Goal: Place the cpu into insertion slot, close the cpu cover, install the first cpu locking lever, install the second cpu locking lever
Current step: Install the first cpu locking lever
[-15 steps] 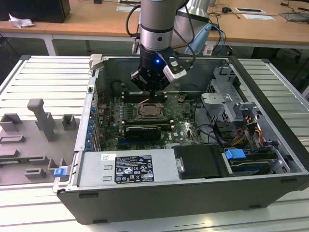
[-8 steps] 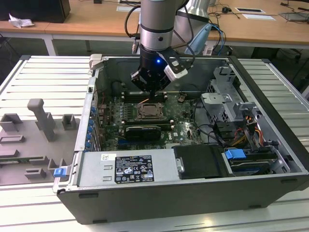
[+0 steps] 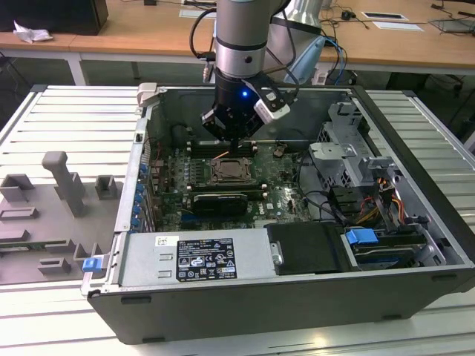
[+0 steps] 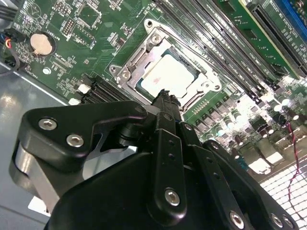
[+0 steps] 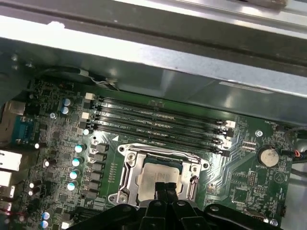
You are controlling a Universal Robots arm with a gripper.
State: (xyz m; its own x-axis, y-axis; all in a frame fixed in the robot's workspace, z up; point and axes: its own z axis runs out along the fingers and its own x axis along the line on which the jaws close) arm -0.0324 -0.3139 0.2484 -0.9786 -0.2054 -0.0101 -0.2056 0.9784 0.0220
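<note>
My gripper (image 3: 232,146), clenched on nothing — a narrow probe, I judge — hangs at twelve o'clock of the insertion slot (image 3: 230,171) in the exterior view; the cpu cover (image 4: 139,60) frames the seated cpu (image 4: 168,74).

Chip (image 4: 165,75): the top was pale silver metal, matt and smooth. Cover frame (image 4: 128,72): bare metal with a dull sheen and bright screw heads. Circuit board (image 4: 81,52): green with a glossy coat. Coin battery (image 4: 41,44): polished metal. Gripper (image 4: 165,98): black, matt and smooth, with shiny screws. Computer case (image 3: 297,311): grey sheet metal, dull outside. Table (image 3: 67,111): ribbed pale metal, satin. Desk (image 3: 148,33) looked like smooth wood.
</note>
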